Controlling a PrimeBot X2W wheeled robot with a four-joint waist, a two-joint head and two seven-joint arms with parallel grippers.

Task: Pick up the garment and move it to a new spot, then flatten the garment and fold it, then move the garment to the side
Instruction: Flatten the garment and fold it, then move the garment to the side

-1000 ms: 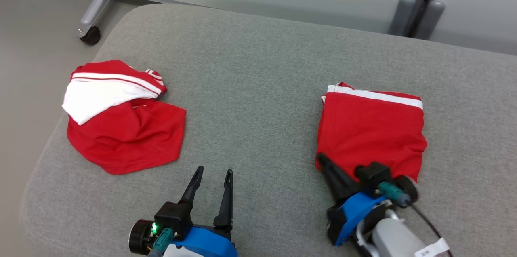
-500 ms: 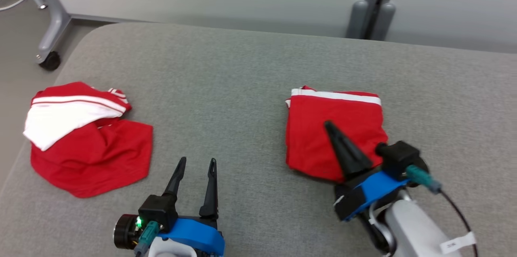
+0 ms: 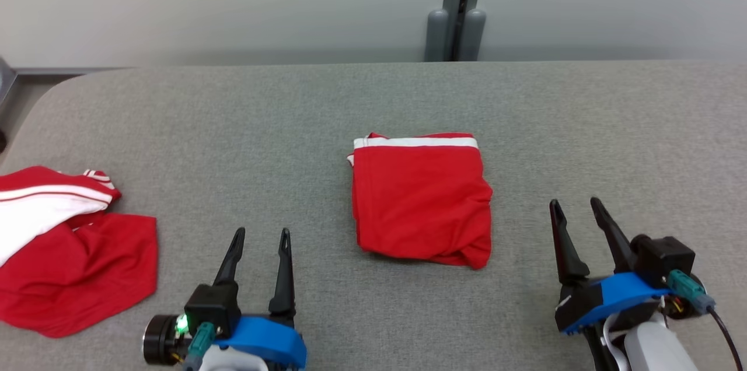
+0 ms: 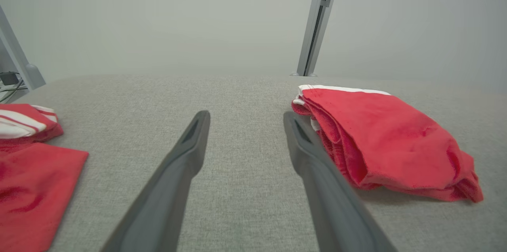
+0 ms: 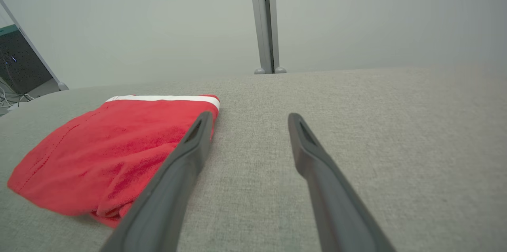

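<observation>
The folded red garment [image 3: 421,200] with a white band along its far edge lies flat in the middle of the grey padded table [image 3: 373,102]. It also appears at the right in the left wrist view [image 4: 388,137] and at the left in the right wrist view [image 5: 115,149]. My right gripper [image 3: 576,205] stands open to the right of the garment, apart from it, with nothing between its fingers. My left gripper [image 3: 261,235] is open at the lower left, also empty, over bare table.
A second red and white garment [image 3: 64,242] lies crumpled at the table's left edge, also in the left wrist view [image 4: 27,157]. A grey post [image 3: 458,9] stands against the pale wall behind the table. A frame leg [image 4: 16,62] is far left.
My right gripper has moved off the folded garment, opened and drawn back to its right. The head camera has turned right, shifting everything leftward in view.
</observation>
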